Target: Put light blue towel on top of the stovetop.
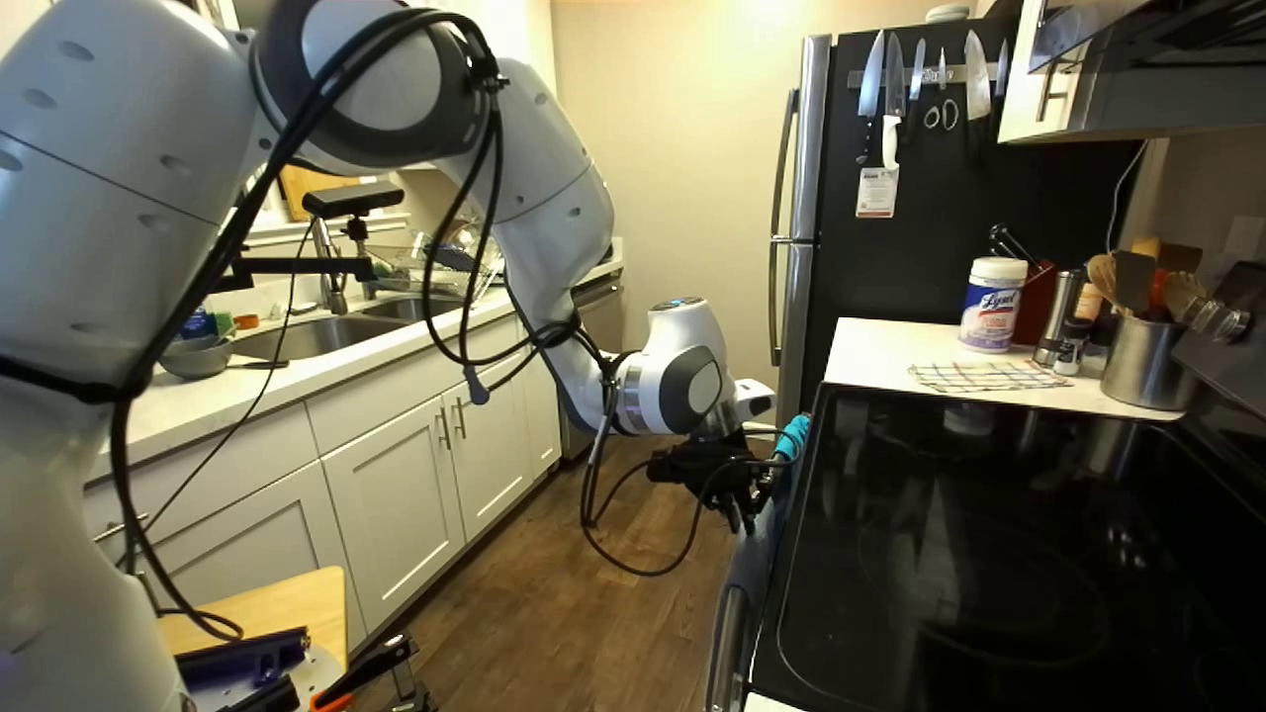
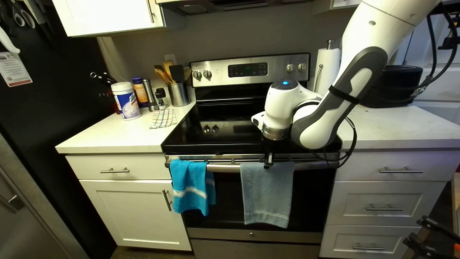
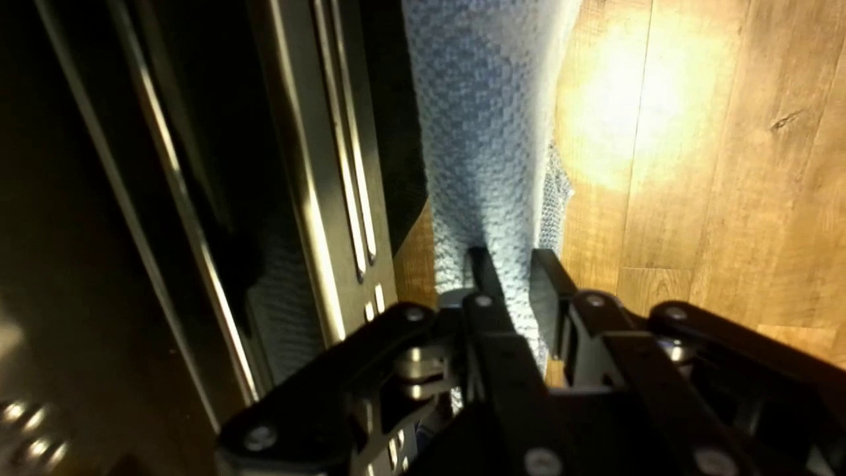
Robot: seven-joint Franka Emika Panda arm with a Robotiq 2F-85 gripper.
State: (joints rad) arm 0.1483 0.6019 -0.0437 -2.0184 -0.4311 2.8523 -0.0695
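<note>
Lt-blue towel (image 2: 267, 198) hangs below nearly closed end effector (image 3: 512, 261), contact unclear; draped over oven handle (image 2: 223, 168), long axis down; stovetop (image 1: 989, 554) adj., higher; next prob. pinch top fold, lift

In an exterior view, the tall black refrigerator (image 1: 940, 227) is faced from close beside the white jointed robot arm (image 1: 554, 188). In an exterior view, the black-and-steel range (image 2: 228, 201) is faced frontally, from slightly above. In both exterior views, the glossy black glass stovetop (image 1: 969, 554) is shared. In the wrist view, the light blue woven towel (image 3: 476, 132) is seen downwards, very near.
</note>
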